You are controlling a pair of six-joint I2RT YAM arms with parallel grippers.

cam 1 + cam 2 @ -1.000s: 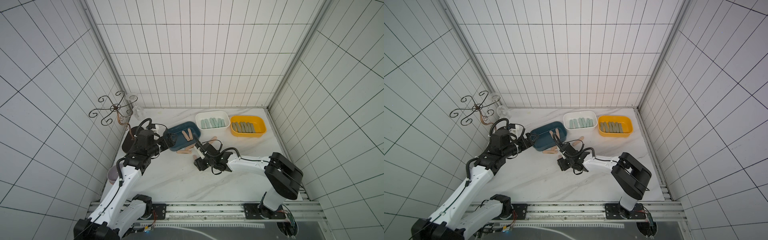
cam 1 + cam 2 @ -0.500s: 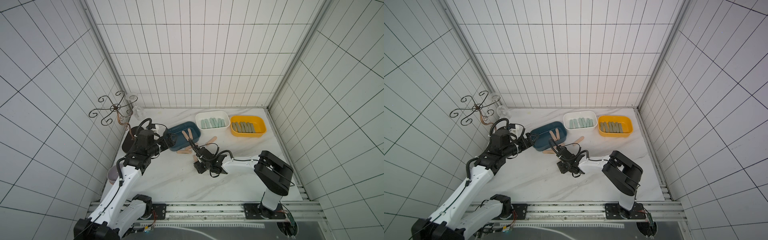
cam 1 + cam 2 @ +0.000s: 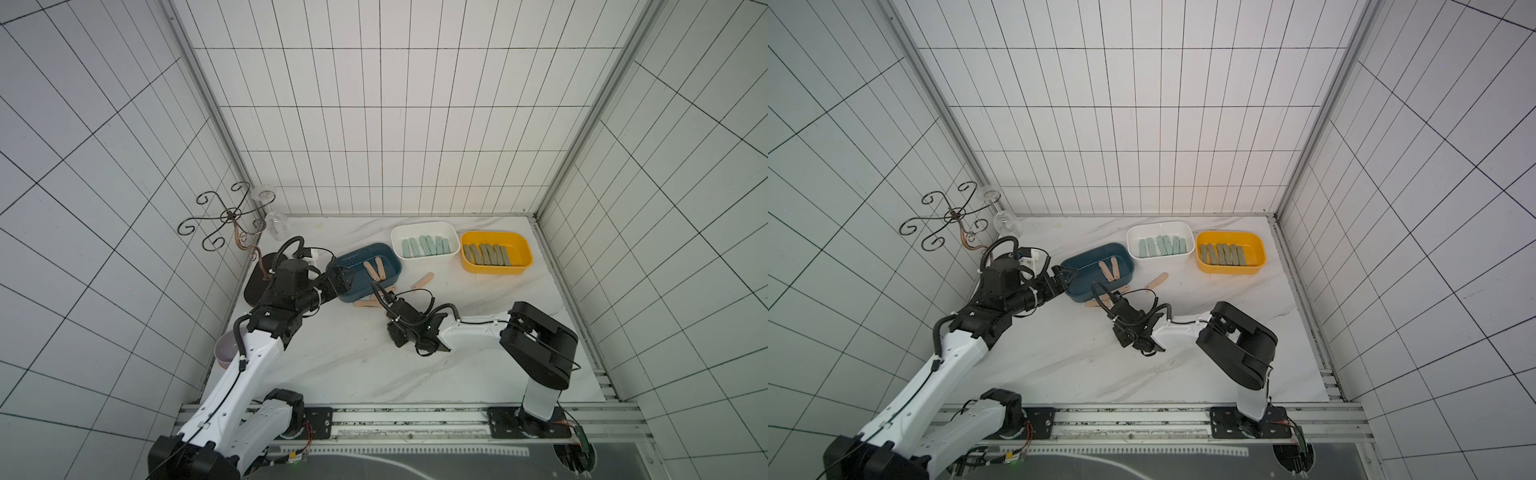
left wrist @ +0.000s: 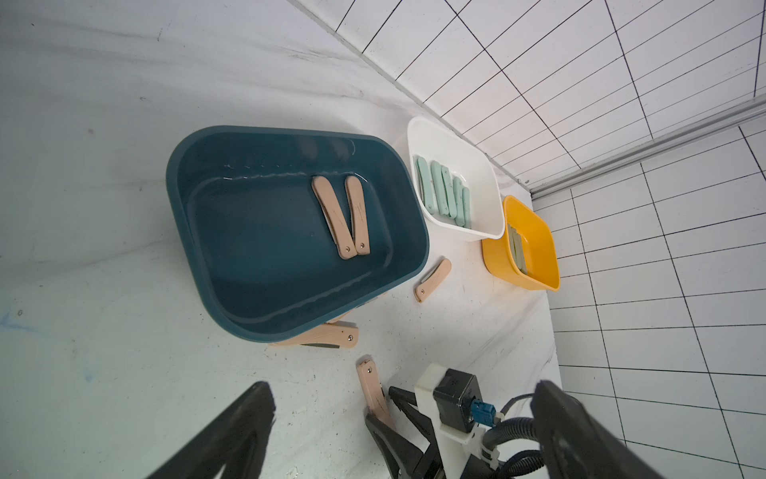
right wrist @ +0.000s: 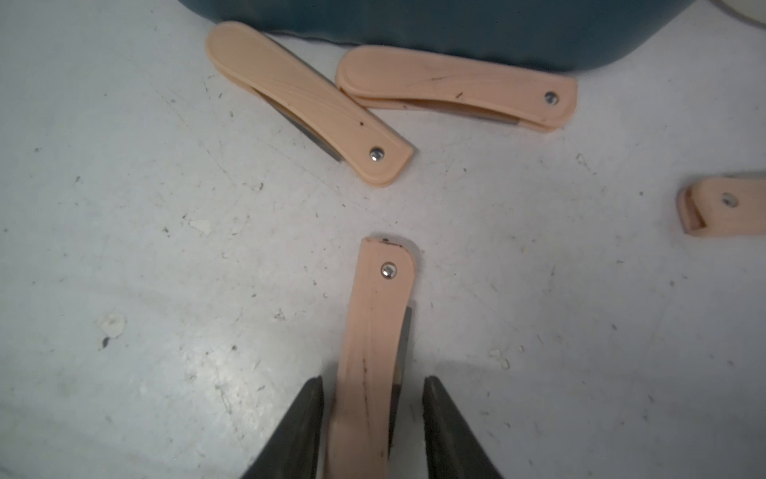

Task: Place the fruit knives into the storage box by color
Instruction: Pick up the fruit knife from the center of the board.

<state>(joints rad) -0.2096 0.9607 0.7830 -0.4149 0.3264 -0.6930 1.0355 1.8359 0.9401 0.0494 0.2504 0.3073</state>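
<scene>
Pretty bare setup tbh. White tiled walls with dark grout lines are seen on three sides, joined at the back corners by metal posts. The table is topped in white marble with grey veins, and it's shown scuffed and specked with crumbs in the right wrist view. A metal rail is run along the front edge. A curly wire stand is parked in the back left corner on a dark oval base, and a glass is seen upside down right beside it. Everything is lit evenly, and only soft shadows are thrown.
</scene>
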